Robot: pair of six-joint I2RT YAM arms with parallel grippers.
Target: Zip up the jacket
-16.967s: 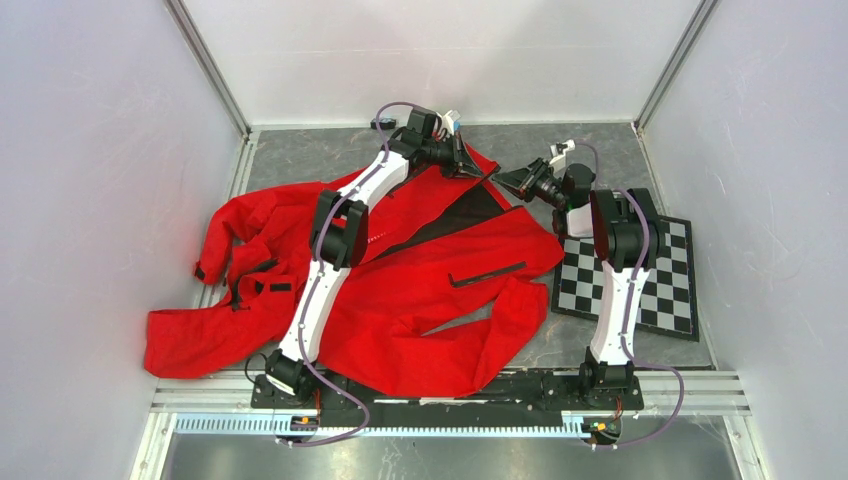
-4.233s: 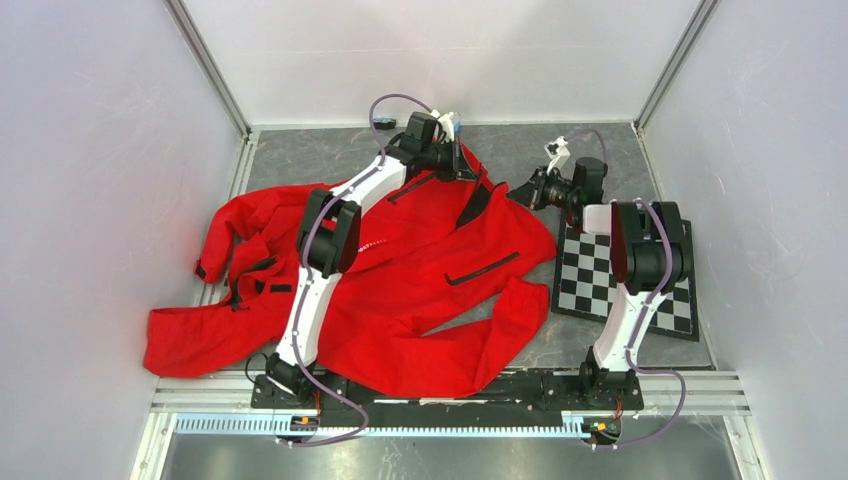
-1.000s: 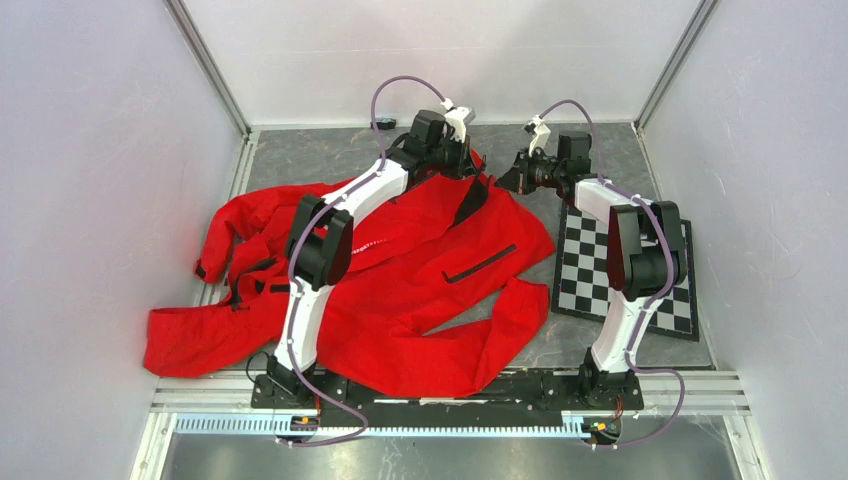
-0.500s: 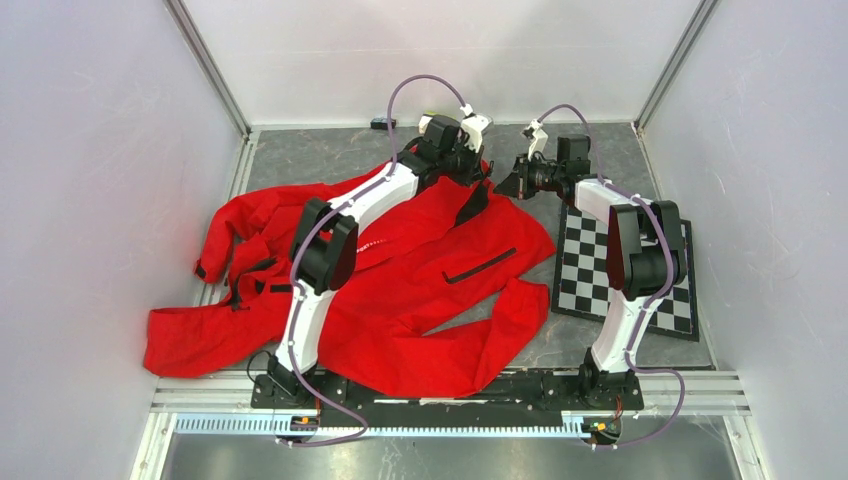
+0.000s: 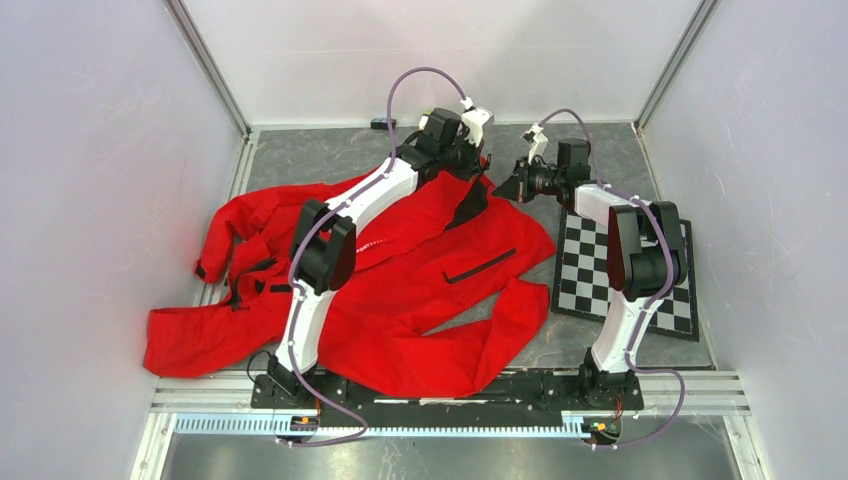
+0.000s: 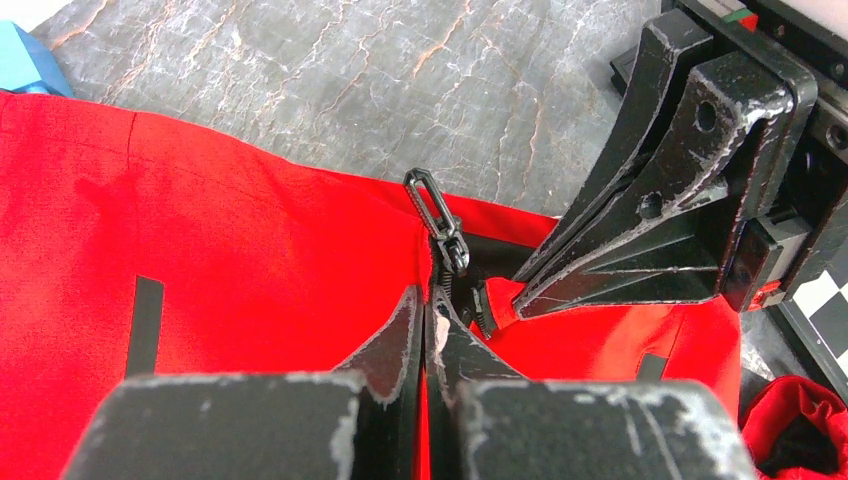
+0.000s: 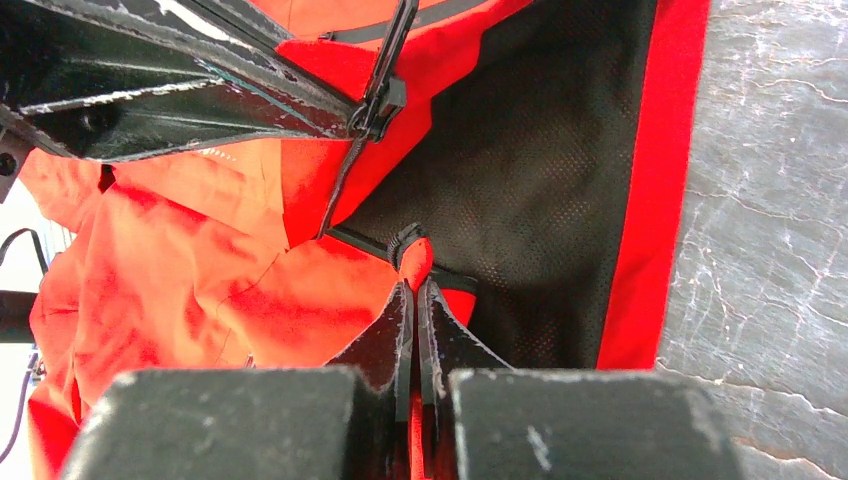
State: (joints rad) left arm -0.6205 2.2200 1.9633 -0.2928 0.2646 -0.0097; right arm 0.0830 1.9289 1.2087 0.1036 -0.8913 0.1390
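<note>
The red jacket (image 5: pixel 400 270) lies spread on the grey table, its open top edge at the far middle. My left gripper (image 5: pixel 482 168) is shut on the jacket's zipper edge (image 6: pixel 300 260), pinching red fabric just below the black zipper slider and pull (image 6: pixel 440 225). My right gripper (image 5: pixel 508 186) is shut on the opposite zipper edge of the jacket (image 7: pixel 300 280), where red fabric and a black zipper end stick out at its tips. The two grippers face each other, almost touching. Dark mesh lining (image 7: pixel 540 180) shows between the edges.
A black-and-white checkerboard (image 5: pixel 640 280) lies at the right under the right arm. The jacket's sleeves spread to the left (image 5: pixel 200 335) and toward the near edge (image 5: pixel 470 355). A small dark object (image 5: pixel 381 124) sits by the back wall. White walls enclose the table.
Since the earlier frames my left gripper has moved up a little at the jacket's top edge. The dark lining gap between the edges has narrowed a lot since the earliest frame.
</note>
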